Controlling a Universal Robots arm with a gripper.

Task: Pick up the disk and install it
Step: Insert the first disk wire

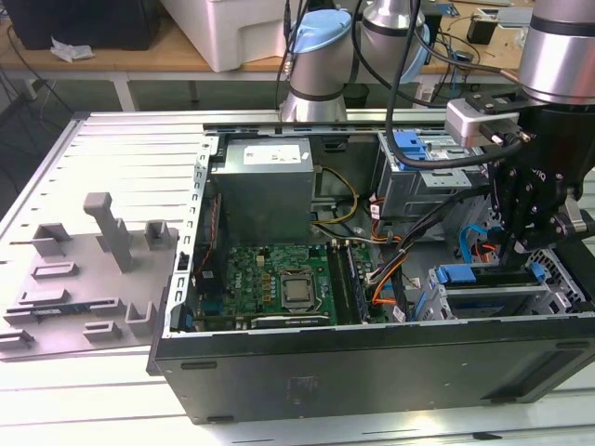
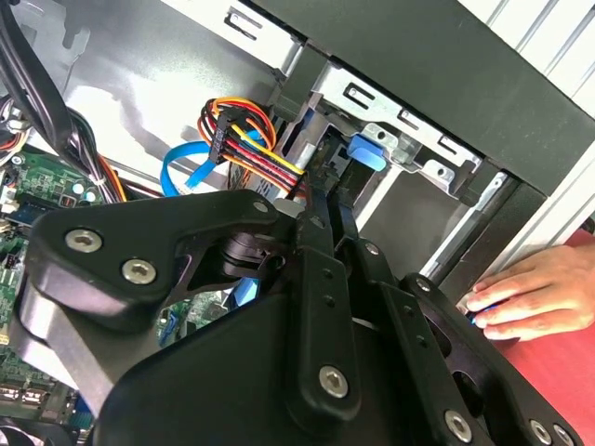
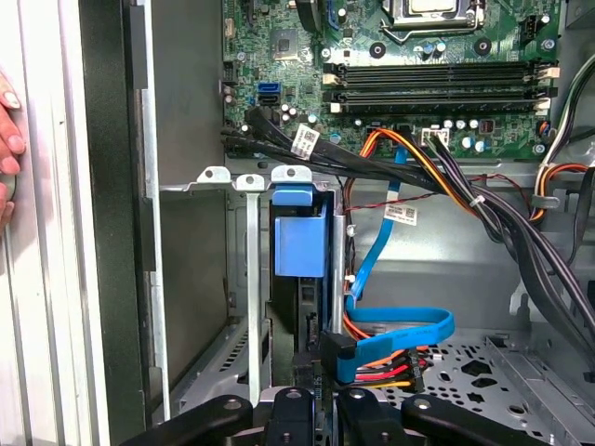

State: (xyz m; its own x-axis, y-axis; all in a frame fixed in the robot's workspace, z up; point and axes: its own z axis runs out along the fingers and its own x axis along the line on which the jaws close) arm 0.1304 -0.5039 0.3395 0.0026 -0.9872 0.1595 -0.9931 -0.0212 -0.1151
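The open case [image 1: 372,372] lies on its side on the slatted surface [image 1: 112,158], with a grey tray [image 1: 84,279] just off its end at the exterior view's left. The tool [image 1: 517,253] hangs down into the case at the exterior view's right, over the lower drive cage [image 1: 502,302]. The disk [image 3: 300,243] sits edge-on in a slot of that cage, between upright metal walls, its blue end facing the motherboard [image 3: 418,56]. The tool [image 3: 314,409] is lined up right behind the disk; whether it is clamped on it I cannot tell. In the second wrist view the tool [image 2: 329,190] reaches toward the disk's blue end [image 2: 368,153]. A blue flat cable [image 3: 400,327] and orange-red wires [image 3: 386,372] lie just beside the slot. Outside the case wall, a person's hand [image 2: 535,297] is at the slatted surface's edge.
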